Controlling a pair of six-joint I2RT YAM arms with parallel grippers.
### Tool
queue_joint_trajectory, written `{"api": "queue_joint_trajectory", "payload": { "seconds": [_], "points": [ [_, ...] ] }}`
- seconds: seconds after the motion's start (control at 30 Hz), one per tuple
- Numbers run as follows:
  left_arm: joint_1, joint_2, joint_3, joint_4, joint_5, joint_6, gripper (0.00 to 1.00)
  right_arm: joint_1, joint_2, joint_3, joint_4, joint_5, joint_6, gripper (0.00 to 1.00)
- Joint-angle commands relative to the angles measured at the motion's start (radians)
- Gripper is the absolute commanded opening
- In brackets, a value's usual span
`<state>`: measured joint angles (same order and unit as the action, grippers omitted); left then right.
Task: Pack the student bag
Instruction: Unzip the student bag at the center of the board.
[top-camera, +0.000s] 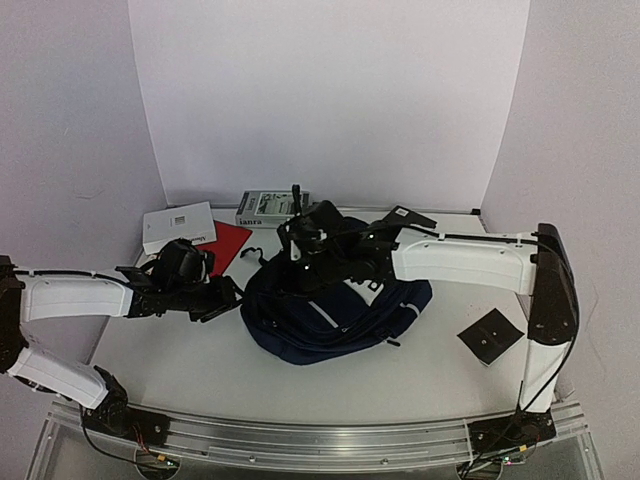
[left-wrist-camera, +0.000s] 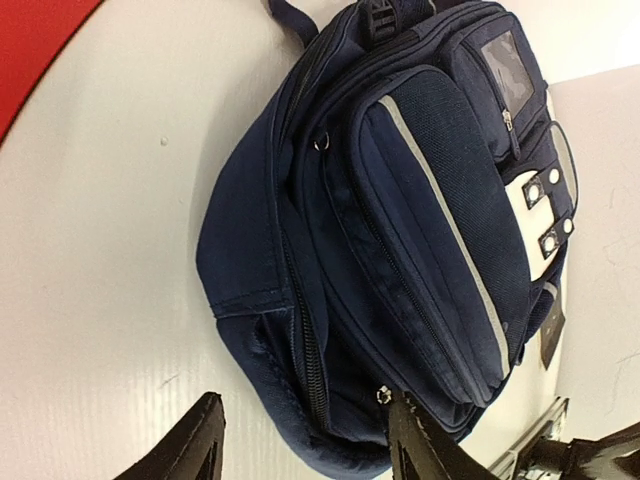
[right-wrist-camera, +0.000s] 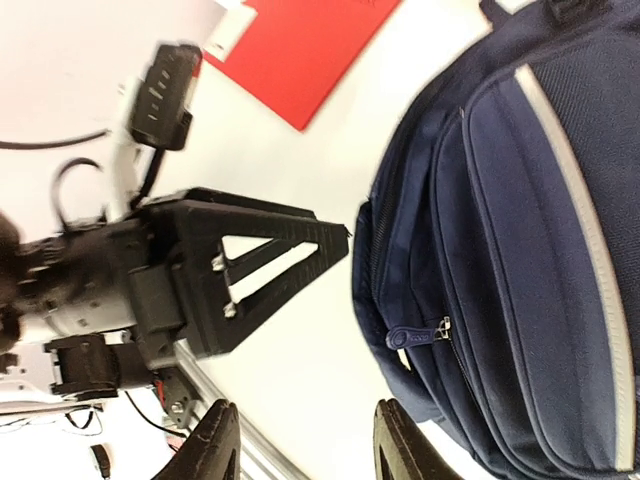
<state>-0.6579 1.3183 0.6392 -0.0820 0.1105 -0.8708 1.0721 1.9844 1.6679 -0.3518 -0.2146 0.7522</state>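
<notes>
Fingers (left-wrist-camera: 205, 445) of my left gripper (left-wrist-camera: 305, 450) fill the bottom edge of the left wrist view. They are spread apart and hold nothing. The lower corner of the student bag (left-wrist-camera: 400, 250) shows in the gap between them. Whether either finger touches the fabric cannot be told from this view.

Seen from the right wrist camera, the left gripper's tip points at the bag's side wall and stands just beside it. A thin strip of white counter (top-camera: 420, 390) shows between the two.

My right gripper (right-wrist-camera: 300, 450) is likewise parted and empty. It hangs above the left end of the bag. A zipper pull (right-wrist-camera: 415, 337) on a side seam lies just beyond its fingertips.

Location of the bag: it lies flat at the middle of the counter, between my two arms, with the front pockets facing up. My right forearm reaches across its upper part in the top view. The left wrist view shows:
- a white stripe (left-wrist-camera: 440, 220) running along the front pocket;
- a light grey flap (left-wrist-camera: 545, 200) with two dark fasteners at the far end.

Other items on the counter:
- A red folder (top-camera: 228, 243) lies behind my left gripper.
- A white box (top-camera: 178, 226) lies beside the folder's left edge; whether they touch or overlap cannot be told.
- A printed box (top-camera: 270, 207) lies against the back wall.
- A black square (top-camera: 492, 335) lies to the right of the bag, well apart from it.

An aluminium rail (top-camera: 330, 440) along the near edge carries both arm bases.
</notes>
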Motion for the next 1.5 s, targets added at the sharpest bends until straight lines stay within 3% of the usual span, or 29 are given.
{"api": "queue_joint_trajectory", "payload": {
  "seconds": [0.0, 0.17, 0.33, 1.1, 1.33, 1.47],
  "points": [
    [0.006, -0.068, 0.033, -0.076, -0.042, 0.136, 0.60, -0.007, -0.094, -0.051, 0.034, 0.101, -0.039, 0.44],
    [-0.001, -0.054, 0.095, -0.039, 0.168, 0.303, 0.59, -0.018, -0.118, -0.100, 0.034, 0.136, -0.063, 0.44],
    [-0.013, 0.006, 0.120, 0.022, 0.308, 0.305, 0.51, -0.021, -0.134, -0.141, 0.036, 0.150, -0.062, 0.43],
    [-0.060, 0.236, 0.174, 0.020, 0.289, 0.231, 0.34, -0.020, -0.193, -0.207, 0.045, 0.172, -0.055, 0.40],
    [-0.063, 0.236, 0.168, 0.019, 0.266, 0.219, 0.19, -0.021, -0.192, -0.213, 0.048, 0.166, -0.070, 0.40],
    [-0.065, 0.231, 0.168, 0.024, 0.275, 0.215, 0.00, -0.019, -0.193, -0.233, 0.073, 0.154, -0.140, 0.40]
  ]
}}
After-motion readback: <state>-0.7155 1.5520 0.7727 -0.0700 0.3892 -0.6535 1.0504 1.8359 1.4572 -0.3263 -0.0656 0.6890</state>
